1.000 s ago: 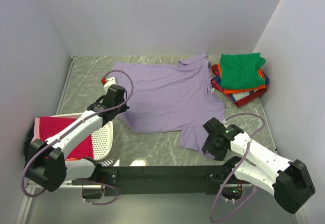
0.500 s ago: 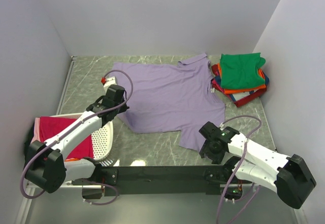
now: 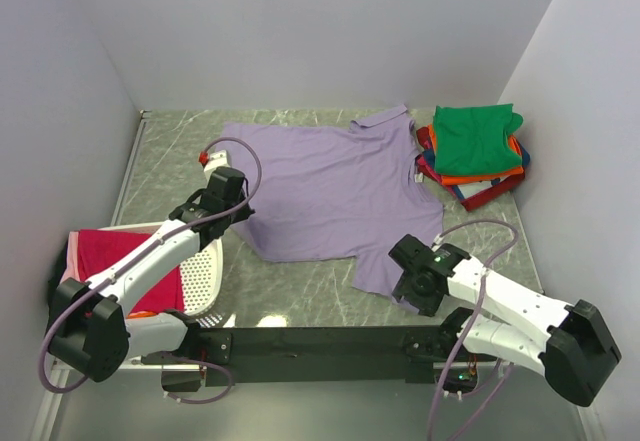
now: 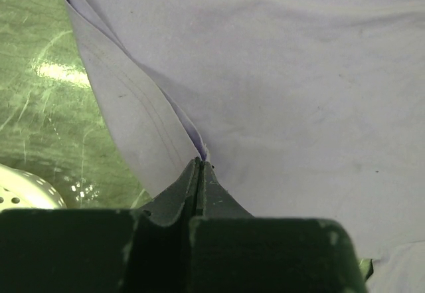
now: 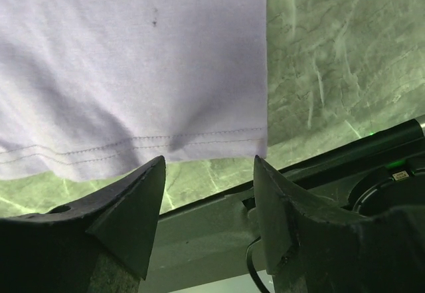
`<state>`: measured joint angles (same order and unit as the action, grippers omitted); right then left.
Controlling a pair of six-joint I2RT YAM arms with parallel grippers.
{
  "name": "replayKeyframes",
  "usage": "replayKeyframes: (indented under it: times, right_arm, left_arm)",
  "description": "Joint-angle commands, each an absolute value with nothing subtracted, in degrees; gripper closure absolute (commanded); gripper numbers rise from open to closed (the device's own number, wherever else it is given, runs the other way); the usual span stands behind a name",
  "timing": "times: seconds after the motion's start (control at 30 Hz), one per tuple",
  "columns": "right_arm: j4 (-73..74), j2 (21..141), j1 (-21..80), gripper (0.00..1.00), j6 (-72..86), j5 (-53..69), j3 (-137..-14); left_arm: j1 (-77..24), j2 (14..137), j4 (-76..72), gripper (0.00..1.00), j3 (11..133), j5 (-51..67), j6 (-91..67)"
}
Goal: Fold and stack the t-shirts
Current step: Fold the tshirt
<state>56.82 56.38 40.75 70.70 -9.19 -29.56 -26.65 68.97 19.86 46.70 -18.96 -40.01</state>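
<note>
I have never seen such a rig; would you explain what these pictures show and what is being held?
Two robot arms stand at the near edge of a table. The top view looks down from above and behind them: left arm, right arm. The other two come from a camera on each wrist. A lavender shirt lies spread out; a stack of folded shirts sits far right; a basket at the left holds a red shirt. The left jaws are shut on the lavender shirt's edge. The right jaws are open at its hem, holding nothing.
</note>
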Motion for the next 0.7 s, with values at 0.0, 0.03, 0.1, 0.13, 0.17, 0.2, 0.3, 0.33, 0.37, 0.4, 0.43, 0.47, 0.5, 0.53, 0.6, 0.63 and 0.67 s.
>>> replayKeyframes:
  times: [0.0, 0.03, 0.1, 0.13, 0.17, 0.2, 0.3, 0.33, 0.37, 0.4, 0.43, 0.47, 0.5, 0.53, 0.6, 0.63, 0.67]
  right_arm:
    - [57.6, 57.5, 41.2, 0.37, 72.2, -11.6, -30.2]
    - [57.4, 58.0, 41.3, 0.37, 72.2, -11.4, -30.1]
    - [57.0, 58.4, 41.3, 0.37, 72.2, -11.0, -29.9]
    - [57.0, 58.6, 41.2, 0.37, 72.2, -10.4, -29.4]
    - [56.7, 58.7, 41.2, 0.37, 72.2, -10.0, -29.3]
    - [56.2, 58.5, 41.3, 0.37, 72.5, -9.9, -28.7]
    - [54.8, 59.0, 41.3, 0.37, 73.3, -9.3, -27.3]
    - [54.5, 59.3, 41.2, 0.37, 73.3, -9.0, -27.0]
    - [53.8, 59.5, 41.3, 0.38, 73.3, -8.9, -26.7]
    - [53.5, 59.8, 41.2, 0.38, 73.6, -8.6, -26.3]
    - [53.2, 60.2, 41.3, 0.38, 73.7, -8.6, -26.0]
    - [52.9, 60.3, 41.2, 0.4, 73.8, -8.6, -25.8]
    - [52.3, 60.4, 41.2, 0.41, 74.2, -8.4, -25.2]
    - [51.9, 60.4, 41.2, 0.43, 74.4, -8.4, -25.0]
    - [51.4, 59.9, 41.3, 0.51, 74.7, -7.7, -24.3]
    - [51.3, 59.8, 41.3, 0.54, 74.7, -7.7, -24.3]
    - [51.5, 59.6, 41.3, 0.6, 74.7, -7.7, -24.2]
  left_arm:
    - [-26.6, 66.7, 18.0, 0.99, 46.1, -18.2, -39.4]
    - [-26.6, 66.6, 17.9, 0.99, 46.1, -18.2, -39.4]
    - [-26.6, 66.5, 18.0, 0.99, 46.1, -18.2, -39.4]
    - [-26.6, 66.5, 18.1, 1.0, 46.1, -18.2, -39.4]
    - [-26.6, 66.5, 18.1, 1.0, 46.0, -18.3, -39.4]
    - [-26.6, 66.4, 18.1, 0.99, 46.0, -18.3, -39.4]
    - [-26.6, 66.4, 18.4, 0.99, 46.0, -18.3, -39.5]
    - [-26.6, 66.4, 18.5, 1.0, 46.0, -18.3, -39.5]
    - [-26.6, 66.3, 18.5, 0.99, 46.1, -18.4, -39.5]
    - [-26.6, 66.3, 18.5, 0.99, 46.0, -18.4, -39.6]
    - [-26.6, 66.4, 18.5, 0.99, 46.1, -18.4, -39.6]
    - [-26.6, 66.4, 18.5, 1.0, 46.1, -18.4, -39.5]
    - [-26.6, 66.4, 18.6, 0.99, 46.1, -18.4, -39.5]
    - [-26.6, 66.4, 18.6, 1.0, 46.2, -18.4, -39.5]
    - [-26.6, 66.4, 18.7, 0.99, 46.3, -18.4, -39.5]
    - [-26.6, 66.6, 18.6, 0.99, 46.3, -18.4, -39.5]
    - [-26.6, 66.5, 18.6, 0.99, 46.4, -18.3, -39.5]
